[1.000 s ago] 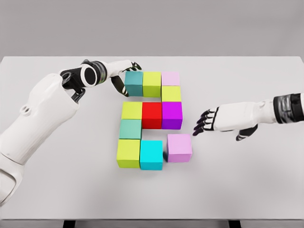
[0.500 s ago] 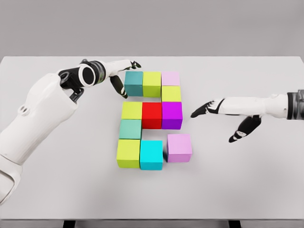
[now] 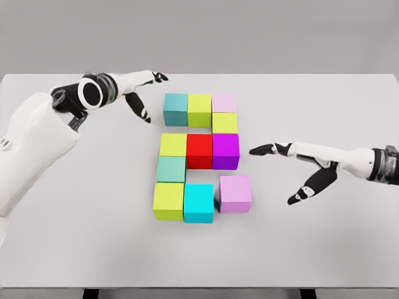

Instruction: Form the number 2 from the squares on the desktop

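Coloured cubes lie mid-counter, packed edge to edge so their rows read as a 2; only the lilac cube sits slightly askew at the near right. Both hands, left and right, are spread, holding nothing, clear of the cubes.

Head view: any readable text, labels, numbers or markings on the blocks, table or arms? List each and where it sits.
None. The coloured blocks have plain faces with no print, the table is bare white, and the left hand and right hand show no lettering or logos. The blocks' layout resembles a 2, but that is arrangement, not written text.
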### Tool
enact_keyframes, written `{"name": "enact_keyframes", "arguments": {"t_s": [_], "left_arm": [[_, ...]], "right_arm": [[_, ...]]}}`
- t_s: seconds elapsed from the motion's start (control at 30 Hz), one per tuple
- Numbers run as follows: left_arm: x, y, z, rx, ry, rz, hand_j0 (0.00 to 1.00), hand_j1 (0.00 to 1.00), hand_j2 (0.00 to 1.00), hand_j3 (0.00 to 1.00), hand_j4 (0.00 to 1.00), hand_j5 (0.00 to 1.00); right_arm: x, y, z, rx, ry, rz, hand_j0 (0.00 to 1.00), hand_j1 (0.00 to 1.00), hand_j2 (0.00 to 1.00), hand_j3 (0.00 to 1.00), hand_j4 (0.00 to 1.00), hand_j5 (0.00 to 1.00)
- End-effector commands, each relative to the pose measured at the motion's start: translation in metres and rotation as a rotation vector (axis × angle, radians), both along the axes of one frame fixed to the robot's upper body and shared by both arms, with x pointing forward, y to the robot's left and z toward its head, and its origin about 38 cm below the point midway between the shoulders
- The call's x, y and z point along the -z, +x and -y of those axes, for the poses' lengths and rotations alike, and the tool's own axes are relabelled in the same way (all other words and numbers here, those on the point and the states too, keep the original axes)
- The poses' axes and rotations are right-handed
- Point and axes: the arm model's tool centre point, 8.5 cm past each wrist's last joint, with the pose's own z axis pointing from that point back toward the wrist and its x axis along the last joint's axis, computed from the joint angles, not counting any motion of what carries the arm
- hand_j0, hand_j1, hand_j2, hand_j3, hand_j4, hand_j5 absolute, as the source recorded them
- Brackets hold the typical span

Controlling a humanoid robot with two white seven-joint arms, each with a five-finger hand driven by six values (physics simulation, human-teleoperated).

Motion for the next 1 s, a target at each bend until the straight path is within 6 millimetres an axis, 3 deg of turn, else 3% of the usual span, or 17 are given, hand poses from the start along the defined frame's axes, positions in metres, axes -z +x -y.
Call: {"name": "enact_keyframes", "arguments": {"t_s": [0.0,0.3,0.47,0.57,0.67,0.73,0.87,0.97], "left_arm": [[-0.012,-0.001,-0.014,0.007,-0.017,0.024,1.0,1.0,1.0,1.0,1.0,1.0],[-0.039,-0.018,-0.059,0.323,-0.118,0.157,1.0,1.0,1.0,1.0,1.0,1.0],[-0.038,-0.044,-0.082,0.525,-0.186,0.293,1.0,1.0,1.0,1.0,1.0,1.0],[-0.05,-0.065,-0.116,0.604,-0.269,0.366,1.0,1.0,1.0,1.0,1.0,1.0],[-0.033,-0.073,-0.148,0.522,-0.324,0.31,1.0,1.0,1.0,1.0,1.0,1.0],[-0.023,-0.073,-0.159,0.483,-0.34,0.288,1.0,1.0,1.0,1.0,1.0,1.0],[-0.003,-0.071,-0.204,0.32,-0.404,0.268,1.0,1.0,1.0,1.0,1.0,1.0],[0.024,-0.08,-0.228,0.23,-0.423,0.223,1.0,1.0,1.0,1.0,1.0,1.0]], "right_arm": [[0.006,0.008,0.001,0.029,0.016,-0.014,1.0,1.0,1.0,1.0,1.0,1.0],[0.023,0.007,0.002,0.048,0.013,-0.047,1.0,1.0,1.0,1.0,1.0,1.0],[0.034,-0.002,-0.015,0.012,0.039,-0.076,1.0,1.0,1.0,1.0,1.0,1.0],[0.035,-0.006,-0.019,-0.002,0.048,-0.081,1.0,1.0,1.0,1.0,1.0,1.0],[0.039,-0.009,-0.02,-0.004,0.05,-0.092,1.0,1.0,1.0,1.0,1.0,1.0],[0.041,-0.01,-0.019,-0.002,0.049,-0.097,1.0,1.0,1.0,1.0,1.0,1.0],[0.042,-0.011,-0.019,0.0,0.049,-0.101,1.0,1.0,1.0,1.0,1.0,1.0],[0.047,-0.015,-0.02,-0.003,0.05,-0.113,1.0,1.0,1.0,1.0,1.0,1.0]]}}
